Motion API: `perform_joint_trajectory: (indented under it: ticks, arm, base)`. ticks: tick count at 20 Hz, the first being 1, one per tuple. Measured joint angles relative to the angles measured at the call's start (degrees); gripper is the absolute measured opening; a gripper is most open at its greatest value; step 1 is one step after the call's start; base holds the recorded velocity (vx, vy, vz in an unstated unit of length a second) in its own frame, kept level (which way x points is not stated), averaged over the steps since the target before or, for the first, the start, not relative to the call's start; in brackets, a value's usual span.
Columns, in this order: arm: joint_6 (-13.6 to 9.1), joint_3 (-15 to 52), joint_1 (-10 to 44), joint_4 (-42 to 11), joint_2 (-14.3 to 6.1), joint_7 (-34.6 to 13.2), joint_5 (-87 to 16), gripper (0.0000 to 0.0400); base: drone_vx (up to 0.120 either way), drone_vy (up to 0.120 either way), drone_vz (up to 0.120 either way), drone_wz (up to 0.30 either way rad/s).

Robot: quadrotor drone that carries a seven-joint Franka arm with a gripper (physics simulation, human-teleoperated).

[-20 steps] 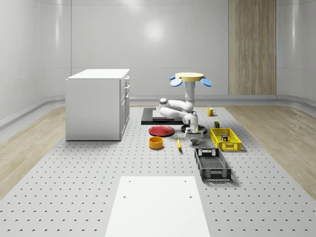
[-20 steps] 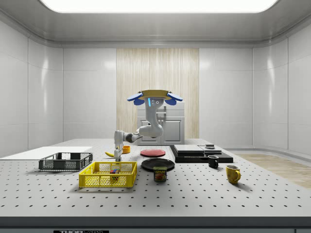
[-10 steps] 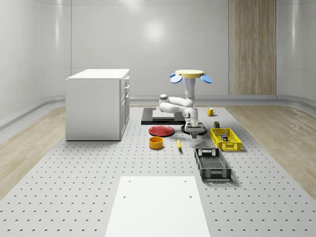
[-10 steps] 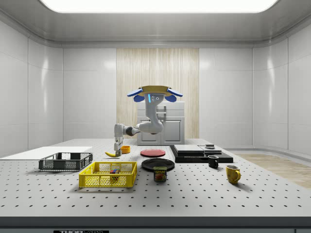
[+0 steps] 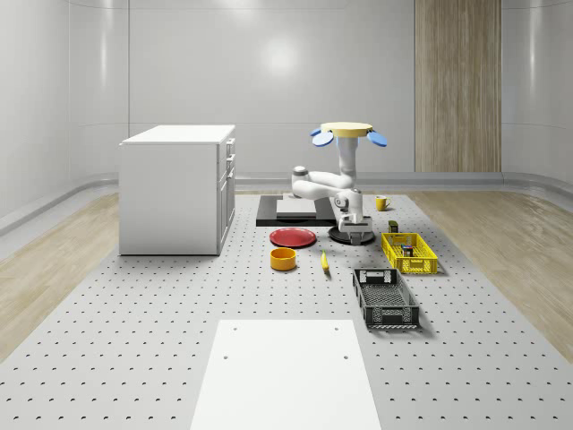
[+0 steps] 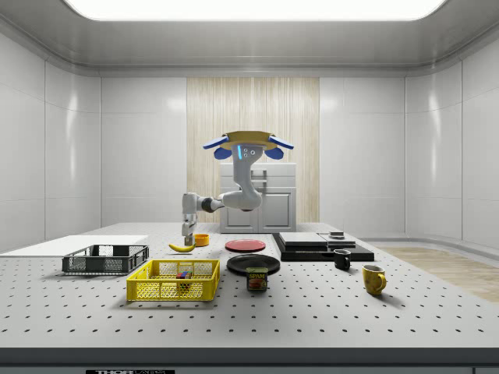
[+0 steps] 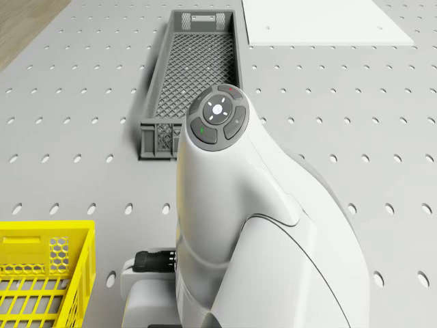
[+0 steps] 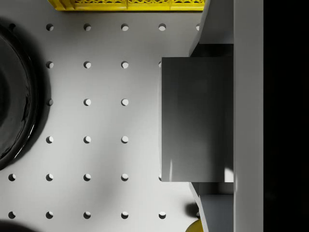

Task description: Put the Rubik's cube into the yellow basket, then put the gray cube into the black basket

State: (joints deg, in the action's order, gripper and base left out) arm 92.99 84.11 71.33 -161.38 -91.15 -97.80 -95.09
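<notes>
The drone (image 5: 347,134) hovers above the table near the black plate (image 5: 344,236), its arm bent down. My gripper (image 8: 212,118) is shut on the gray cube (image 8: 197,118), which sits between the two fingers (image 8: 217,24). It hangs a little above the table (image 6: 187,236) between the black plate and the yellow basket (image 5: 408,253). The Rubik's cube (image 6: 184,274) lies inside the yellow basket (image 6: 173,280). Further toward the front stands the black basket (image 5: 385,298), which the drone view shows beyond the arm (image 7: 191,75).
A red plate (image 5: 293,237), an orange bowl (image 5: 283,259) and a banana (image 5: 324,261) lie to the whole-scene view's left of the gripper. A white cabinet (image 5: 177,188) stands at the left. A can (image 6: 256,279) and two mugs (image 6: 373,279) sit nearby.
The drone has risen and the arm has lifted; the gripper with the gray cube is higher above the table than a second ago.
</notes>
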Motion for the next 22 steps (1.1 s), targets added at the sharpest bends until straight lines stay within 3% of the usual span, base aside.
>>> perform_joint_trajectory:
  ticks: [11, 22]
  arm:
    - [0.26, 0.17, 0.02, -0.01, -0.33, -0.02, 0.26, 0.025]
    - [0.47, 0.2, 0.05, 0.0, -0.57, -0.03, 0.37, 0.025]
  base:
    - [0.12, 0.087, 0.0, 0.0]
    - [0.12, 0.0, 0.0, 0.0]
